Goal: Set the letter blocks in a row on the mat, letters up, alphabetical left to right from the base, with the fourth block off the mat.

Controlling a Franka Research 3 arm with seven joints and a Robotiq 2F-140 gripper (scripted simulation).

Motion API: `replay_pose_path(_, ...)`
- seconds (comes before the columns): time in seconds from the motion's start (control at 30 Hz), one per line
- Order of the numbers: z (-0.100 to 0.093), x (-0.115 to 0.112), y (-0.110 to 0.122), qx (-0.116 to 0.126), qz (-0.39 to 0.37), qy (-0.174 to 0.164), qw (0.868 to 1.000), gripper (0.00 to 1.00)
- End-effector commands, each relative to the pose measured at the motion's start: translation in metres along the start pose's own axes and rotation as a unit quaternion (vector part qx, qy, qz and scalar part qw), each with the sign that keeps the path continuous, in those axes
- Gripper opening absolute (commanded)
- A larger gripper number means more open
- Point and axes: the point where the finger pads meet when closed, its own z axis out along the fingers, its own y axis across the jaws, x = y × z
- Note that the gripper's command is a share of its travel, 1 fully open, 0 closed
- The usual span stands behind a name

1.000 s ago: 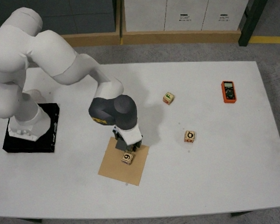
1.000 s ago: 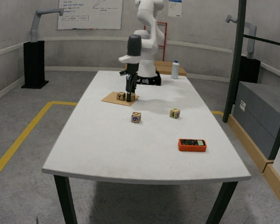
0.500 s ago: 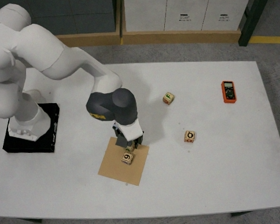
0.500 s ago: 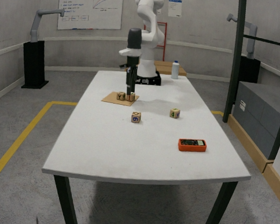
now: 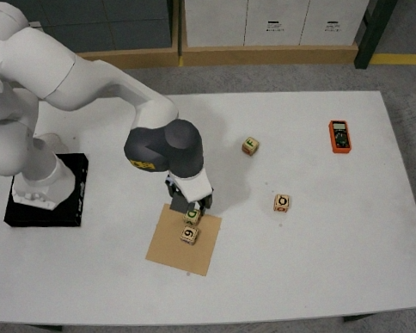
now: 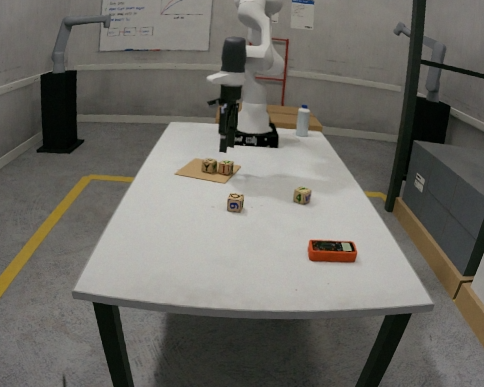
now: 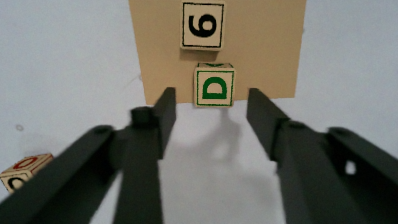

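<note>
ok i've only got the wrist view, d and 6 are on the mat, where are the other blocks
Observer: The F block sits on the table, well off the mat.
Operator: and the one in my bottom corner
Observer: That is the O block, also off the mat, with O on top.
Operator: is the end effector clear of d
Observer: Yes. In the exterior view the end effector hangs above the D block without touching it.
</note>
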Motion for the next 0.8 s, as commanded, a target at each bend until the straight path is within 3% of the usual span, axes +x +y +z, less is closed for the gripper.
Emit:
replay_pose_path(0.0, -0.001, 0.001, 0.004, -0.007, 0.007, 0.002, 1.000, 1.00)
replay_pose_path(0.6, -0.001, 0.001, 0.004, -0.007, 0.007, 0.002, 1.000, 1.00)
replay_pose_path(0.77, -0.004, 0.014, 0.001, -0.007, 0.008, 0.002, 1.000, 1.00)
